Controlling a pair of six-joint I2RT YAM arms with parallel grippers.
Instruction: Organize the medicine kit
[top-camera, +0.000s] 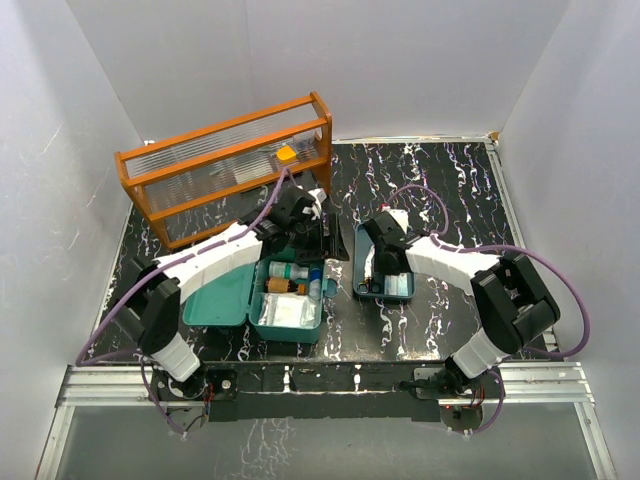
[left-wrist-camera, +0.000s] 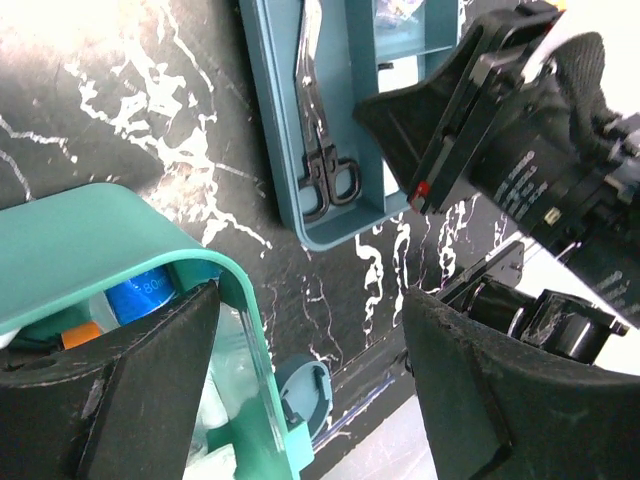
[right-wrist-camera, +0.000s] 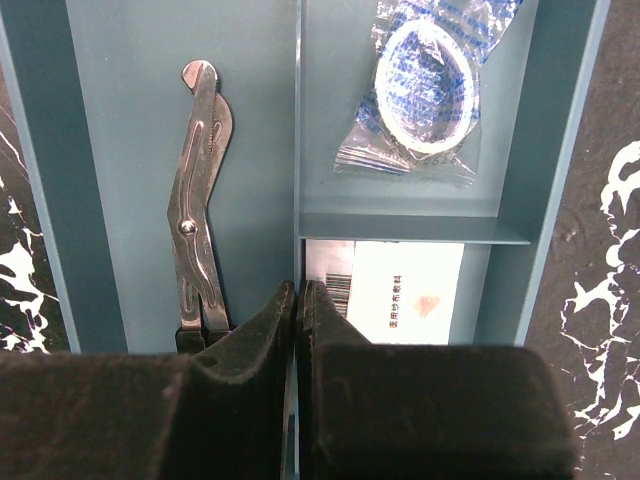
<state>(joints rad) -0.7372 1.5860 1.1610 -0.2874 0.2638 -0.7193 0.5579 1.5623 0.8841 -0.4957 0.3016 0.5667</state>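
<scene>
Nearest, the right tool (right-wrist-camera: 299, 290) pinches the divider of the tray insert (right-wrist-camera: 130, 150); the left tool (left-wrist-camera: 305, 300) hangs spread over the medicine kit box (top-camera: 222, 296) at its 2 o'clock. Lift level so the scissors (right-wrist-camera: 195, 220) don't slide.

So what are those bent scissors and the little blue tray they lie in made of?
The scissors look like bare steel: silvery, brushed, with bright glints along the blades. The handles look darker, perhaps coated. The tray looks like moulded plastic: one even teal colour, a soft matte sheen and thin straight walls.
</scene>
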